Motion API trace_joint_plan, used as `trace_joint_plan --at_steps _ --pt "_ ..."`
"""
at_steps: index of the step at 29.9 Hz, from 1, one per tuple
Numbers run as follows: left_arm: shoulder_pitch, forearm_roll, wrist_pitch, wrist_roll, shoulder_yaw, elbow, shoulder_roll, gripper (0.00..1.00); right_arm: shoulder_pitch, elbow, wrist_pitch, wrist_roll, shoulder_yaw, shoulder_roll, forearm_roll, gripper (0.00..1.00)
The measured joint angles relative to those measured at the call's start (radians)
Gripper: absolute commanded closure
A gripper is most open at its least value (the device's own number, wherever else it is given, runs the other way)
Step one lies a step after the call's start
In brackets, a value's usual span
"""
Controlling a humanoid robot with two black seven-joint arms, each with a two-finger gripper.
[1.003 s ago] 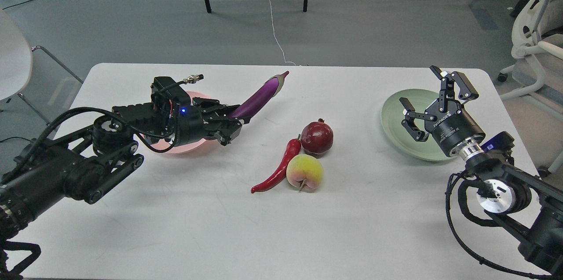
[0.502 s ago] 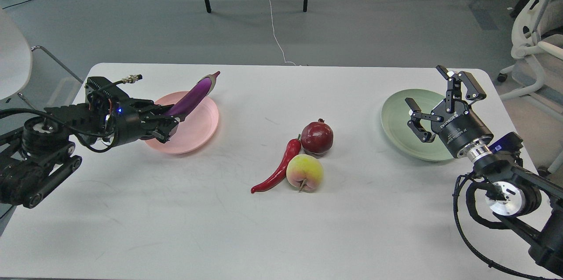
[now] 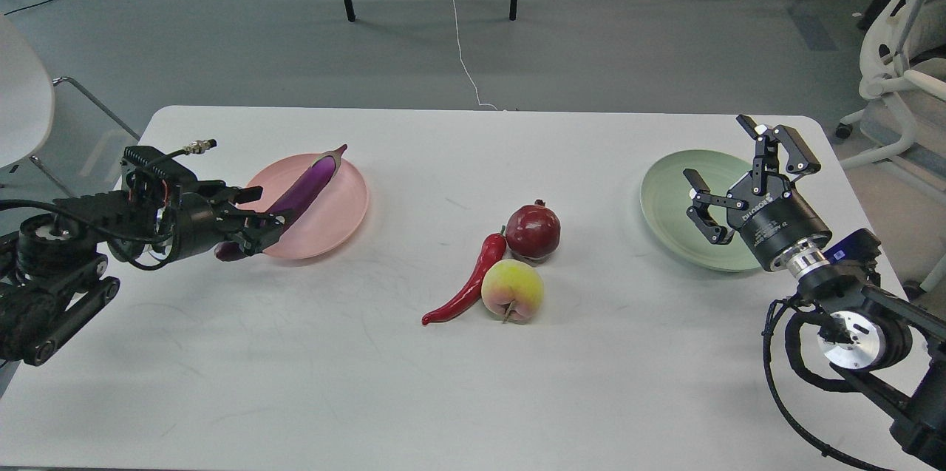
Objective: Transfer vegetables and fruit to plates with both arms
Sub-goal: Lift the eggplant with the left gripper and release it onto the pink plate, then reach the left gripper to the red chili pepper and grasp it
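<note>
Down comes the eggplant — a second ago it was up in the air farther to the right, and now the left arm has swung it back and lowered it onto the pink plate. It lies slantwise across that plate, cap end pointing to the far rim, blunt end sticking out over the near-left rim. The left gripper sits right at that blunt end, low over the bench; its jaws are on either side of the eggplant, but whether they are pinching it or have let go I cannot tell from this angle.

Over on the other side, the right gripper has drifted only slightly to the right since the earlier frames. It hovers above the near-right part of the green plate, jaws spread wide with nothing between them.

Middle of the bench, the cluster has not budged. The pomegranate is farthest, the peach is just in front of it and touching it, and the red chili pepper curves along their left side, its stem end against the pomegranate and its tip pointing toward the near-left. All three are well apart from both plates.
</note>
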Motion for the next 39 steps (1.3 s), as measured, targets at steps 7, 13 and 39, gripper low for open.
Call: trace_joint_plan --at_steps 7,13,39 --pt "-0.001 0.0 0.034 0.0 -0.01 -0.056 0.03 0.07 -0.003 0.0 0.0 0.0 0.0 0.0 0.0 0.01" --pt "-0.015 0.0 0.031 0.0 -0.012 -0.254 0.059 0.07 -0.003 0.0 0.0 0.0 0.0 0.001 0.0 0.01" --pt "0.085 0.0 -0.023 0.0 0.127 -0.296 -0.274 0.07 -0.009 0.0 0.0 0.0 0.006 -0.009 0.0 0.01"
